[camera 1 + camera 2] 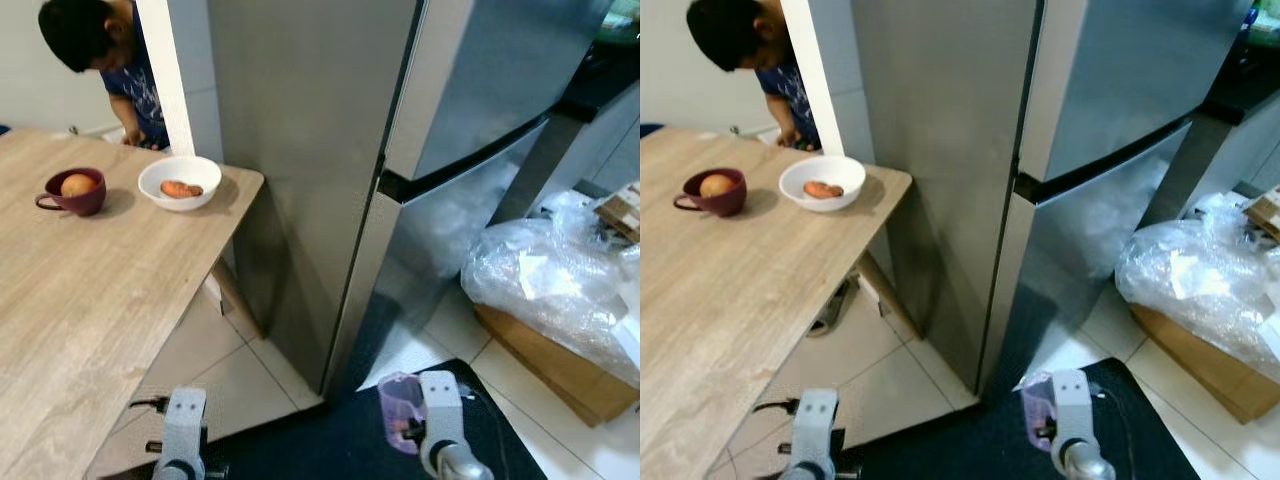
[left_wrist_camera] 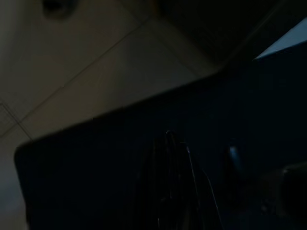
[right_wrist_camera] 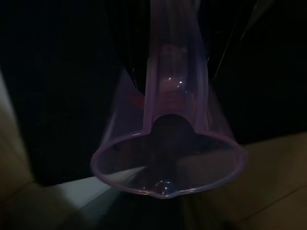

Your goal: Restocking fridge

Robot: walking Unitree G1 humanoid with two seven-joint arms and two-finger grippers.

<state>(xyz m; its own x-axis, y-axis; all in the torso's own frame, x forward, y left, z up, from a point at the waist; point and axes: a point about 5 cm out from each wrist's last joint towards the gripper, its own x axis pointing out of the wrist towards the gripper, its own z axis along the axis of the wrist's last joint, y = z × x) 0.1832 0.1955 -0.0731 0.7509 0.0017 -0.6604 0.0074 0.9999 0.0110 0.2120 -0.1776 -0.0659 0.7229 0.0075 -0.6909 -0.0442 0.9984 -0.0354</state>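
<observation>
A tall silver fridge (image 1: 330, 150) stands ahead with both doors closed. My right gripper (image 3: 169, 143) hangs low over the floor, shut on a clear purple plastic cup (image 1: 400, 408). One finger is on each side of the cup's handle. On the wooden table (image 1: 90, 300) to the left sit a maroon mug (image 1: 75, 192) holding a round orange thing and a white bowl (image 1: 180, 182) with an orange-red piece of food. My left arm (image 1: 183, 428) hangs idle beside the table over a dark mat.
A person (image 1: 105, 50) bends over behind the table's far end. A cardboard box under crumpled clear plastic (image 1: 550, 285) lies on the floor to the right of the fridge. A dark mat (image 1: 330, 440) covers the tiles at my feet. A white pillar (image 1: 170, 80) stands behind the bowl.
</observation>
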